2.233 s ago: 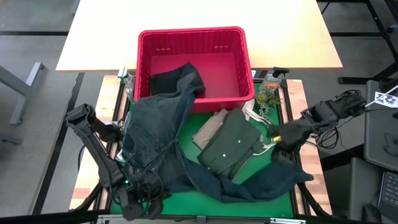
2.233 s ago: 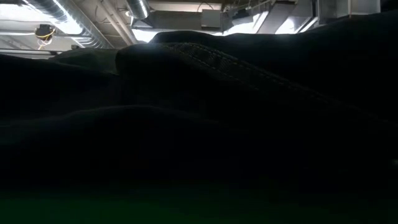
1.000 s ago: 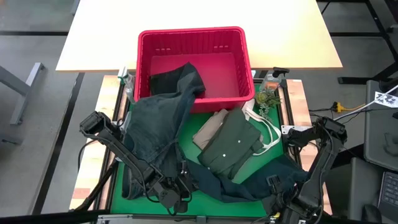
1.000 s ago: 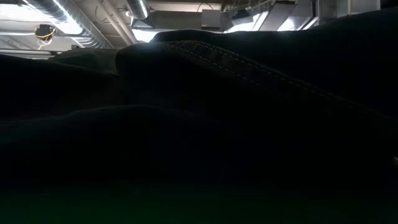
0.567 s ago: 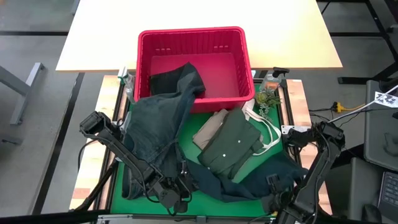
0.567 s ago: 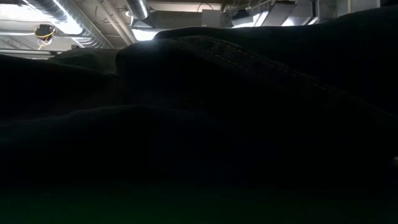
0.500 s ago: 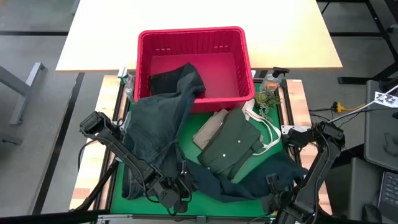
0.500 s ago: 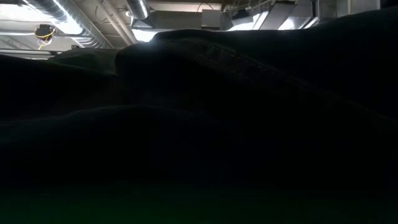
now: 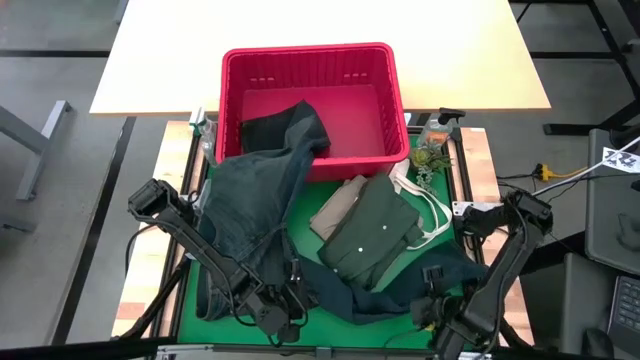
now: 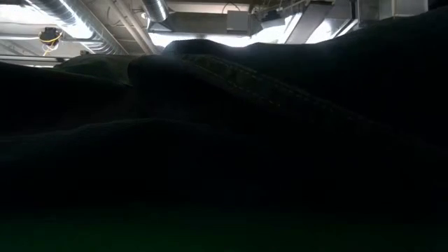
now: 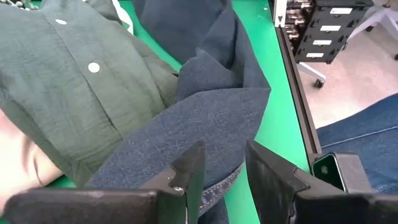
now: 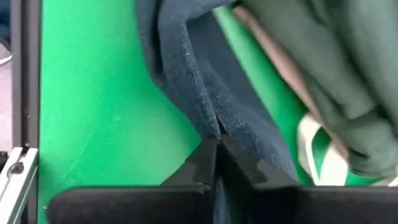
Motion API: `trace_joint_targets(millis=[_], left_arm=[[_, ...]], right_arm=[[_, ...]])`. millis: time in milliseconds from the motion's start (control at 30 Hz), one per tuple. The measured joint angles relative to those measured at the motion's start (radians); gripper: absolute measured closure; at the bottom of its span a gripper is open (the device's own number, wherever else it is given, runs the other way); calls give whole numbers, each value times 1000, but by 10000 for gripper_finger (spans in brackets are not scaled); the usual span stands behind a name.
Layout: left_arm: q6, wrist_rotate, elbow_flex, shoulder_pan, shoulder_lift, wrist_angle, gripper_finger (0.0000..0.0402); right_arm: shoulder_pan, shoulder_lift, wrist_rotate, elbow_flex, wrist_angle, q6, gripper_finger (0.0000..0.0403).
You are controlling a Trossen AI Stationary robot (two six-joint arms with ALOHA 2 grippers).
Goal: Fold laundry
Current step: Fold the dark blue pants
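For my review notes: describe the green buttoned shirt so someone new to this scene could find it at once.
Start at the red basket at the table's far side; on the green mat in front of it lies a heap of clothes. The olive-green shirt sits right of the mat's centre, over a tan top and ringed by dark blue jeans. It alone is green with pale buttons.

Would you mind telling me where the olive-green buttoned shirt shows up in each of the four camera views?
High view: olive-green buttoned shirt at centre-right of the green mat, over a tan garment.
Low view: not visible; dark denim fills it.
Left wrist view: upper left, buttons showing.
Right wrist view: upper right.
Shared landmark: the dark blue jeans, beside the shirt.
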State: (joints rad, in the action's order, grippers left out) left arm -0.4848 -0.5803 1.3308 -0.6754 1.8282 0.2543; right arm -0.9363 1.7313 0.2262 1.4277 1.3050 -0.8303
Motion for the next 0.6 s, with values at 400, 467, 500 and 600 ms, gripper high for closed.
trace_joint_targets(millis=[400,467,500,600], left_arm=[[0,-4,0,1,14,-1,292],[0,-4,0,2,26,-1,292],[0,-4,0,6,31,-2,292],[-1,-6,0,10,46,-1,292]], right_arm=[[169,-222,273,-3,270,3,390],[218,-264,335,-14,248,39,396],[244,-278,356,-18,243,61,398],[331,-301,373,-28,266,146,398]])
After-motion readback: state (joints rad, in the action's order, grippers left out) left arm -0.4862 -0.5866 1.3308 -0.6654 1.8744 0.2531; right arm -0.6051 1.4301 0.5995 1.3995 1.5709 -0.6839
